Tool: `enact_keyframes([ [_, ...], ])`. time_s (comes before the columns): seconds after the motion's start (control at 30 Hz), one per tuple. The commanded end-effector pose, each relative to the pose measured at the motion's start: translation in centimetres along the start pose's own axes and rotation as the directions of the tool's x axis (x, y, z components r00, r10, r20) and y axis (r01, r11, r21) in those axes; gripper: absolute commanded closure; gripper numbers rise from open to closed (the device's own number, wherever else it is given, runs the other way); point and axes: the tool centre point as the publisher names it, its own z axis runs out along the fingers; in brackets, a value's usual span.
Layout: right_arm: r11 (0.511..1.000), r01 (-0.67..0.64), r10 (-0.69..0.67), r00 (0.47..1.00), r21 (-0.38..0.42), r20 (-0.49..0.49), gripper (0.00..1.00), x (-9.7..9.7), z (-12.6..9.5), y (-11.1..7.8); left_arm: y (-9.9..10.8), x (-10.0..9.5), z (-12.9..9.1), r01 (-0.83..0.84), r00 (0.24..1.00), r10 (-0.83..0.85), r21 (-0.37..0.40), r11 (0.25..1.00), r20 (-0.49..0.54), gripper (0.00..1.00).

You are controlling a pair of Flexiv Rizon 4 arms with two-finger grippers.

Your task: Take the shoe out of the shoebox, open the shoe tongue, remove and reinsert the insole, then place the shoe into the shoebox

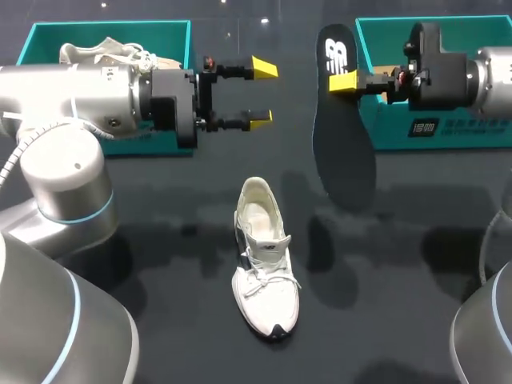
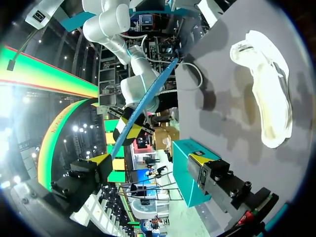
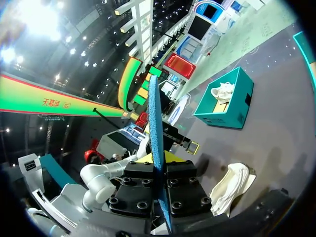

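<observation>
A white shoe (image 1: 264, 256) lies on the dark table, toe toward the front edge, its opening empty. My right gripper (image 1: 346, 82) is shut on the heel end of the black insole (image 1: 344, 144), which hangs above the table, right of the shoe. From the right wrist the insole (image 3: 155, 128) shows edge-on, blue, clamped in that gripper (image 3: 159, 165), with the shoe (image 3: 229, 187) below. My left gripper (image 1: 262, 93) stands open in the air above the shoe's far end, facing the insole. Its wrist view shows the gripper (image 2: 150, 163) empty, with the insole (image 2: 143, 103) ahead and the shoe (image 2: 266, 94) off to one side.
A teal shoebox (image 1: 172, 32) at the back left holds a second white shoe (image 1: 104, 54). Another teal shoebox (image 1: 376, 120) stands at the back right under my right arm. The left box (image 3: 232, 106) also appears in the right wrist view.
</observation>
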Motion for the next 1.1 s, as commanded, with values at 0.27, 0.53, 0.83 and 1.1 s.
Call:
enact_keyframes([
  [0.27, 0.998, -0.051, 0.051, 0.999, 0.023, -0.007, 1.00, -2.2, 1.2, 1.9, 0.5, 0.3, 0.8, -0.002, 1.000, 0.002, 0.003, 1.000, 0.002, 0.00],
  [0.53, 0.980, -0.192, 0.193, 0.981, 0.045, -0.032, 1.00, -5.0, 1.9, 4.0, 0.6, 0.6, 1.1, 0.023, 1.000, -0.023, 0.011, 1.000, 0.021, 0.00],
  [0.83, 0.949, -0.312, 0.314, 0.948, 0.039, -0.046, 1.00, -7.6, 2.4, 4.4, 0.3, 1.3, 1.8, 0.050, 0.999, -0.050, 0.044, 0.998, 0.014, 0.00],
  [1.1, 0.949, -0.312, 0.314, 0.948, 0.039, -0.046, 1.00, -7.6, 2.4, 4.4, 0.4, 1.6, 2.5, 0.046, 0.999, -0.046, 0.053, 0.998, 0.007, 0.00],
])
